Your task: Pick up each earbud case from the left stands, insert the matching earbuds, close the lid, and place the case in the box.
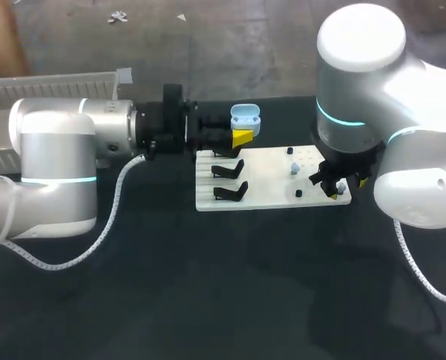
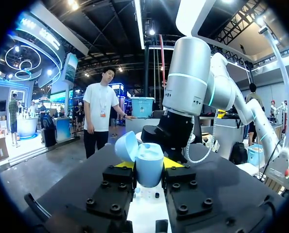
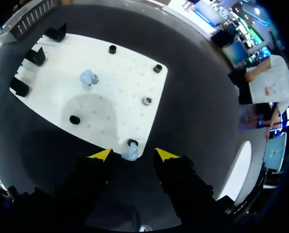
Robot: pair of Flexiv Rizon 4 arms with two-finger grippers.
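Earbud case (image 1: 245, 120): light blue, lid tipped open, clamped from both sides in the left gripper (image 2: 148, 166) and held above the far edge of the white board (image 3: 115, 92).
Right gripper (image 3: 133, 154): jaws wide, straddling one earbud at the board's near right corner; neither tip appears to touch it.
Earbud (image 3: 129, 155): pale blue, seated by a black peg on that corner.
Step in hand: probably the right arm's grasp of this earbud.
Doing it well: centre the tips on the earbud, close gently, and lift straight up off the peg so it does not flick off the board; hold the case level, mouth up.
Second earbud (image 3: 87, 76): nearer the board's middle.
Black stands (image 3: 37, 56): along the board's left side.
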